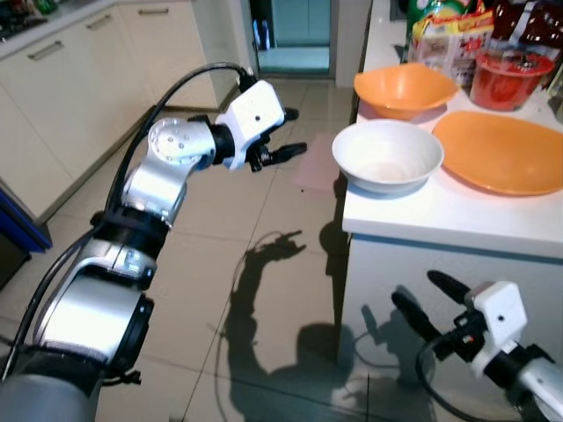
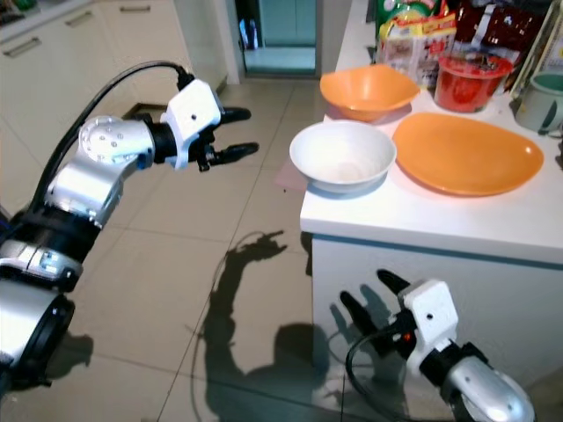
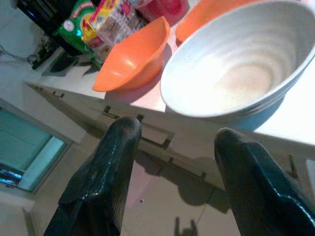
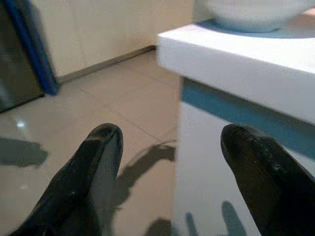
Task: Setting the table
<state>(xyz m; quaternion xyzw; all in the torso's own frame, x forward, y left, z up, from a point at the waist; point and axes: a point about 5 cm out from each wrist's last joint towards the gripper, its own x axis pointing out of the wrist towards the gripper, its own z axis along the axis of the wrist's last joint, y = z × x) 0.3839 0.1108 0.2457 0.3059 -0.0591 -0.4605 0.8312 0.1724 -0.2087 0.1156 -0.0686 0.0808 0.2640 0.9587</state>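
- The left gripper is raised at counter height over the tiled floor, its two black fingers spread apart and holding nothing, pointing toward the counter's near corner.
- Just beyond those fingertips, not touching them, sits a round white ribbed ceramic bowl near the corner of the white counter; the left wrist view shows it empty.
- Behind the white bowl stands a deep orange plastic bowl, close to it but apart.
- Beside the white bowl, farther along the counter, lies a wide, shallow orange plate.
- At the back are a red translucent tub and colourful snack packets.
- The right gripper hangs low in front of the counter's white side panel, below the worktop, fingers parted and empty.
- Cream kitchen cabinets line the far side of the floor.
- The arms' shadows fall on the tiles between them.
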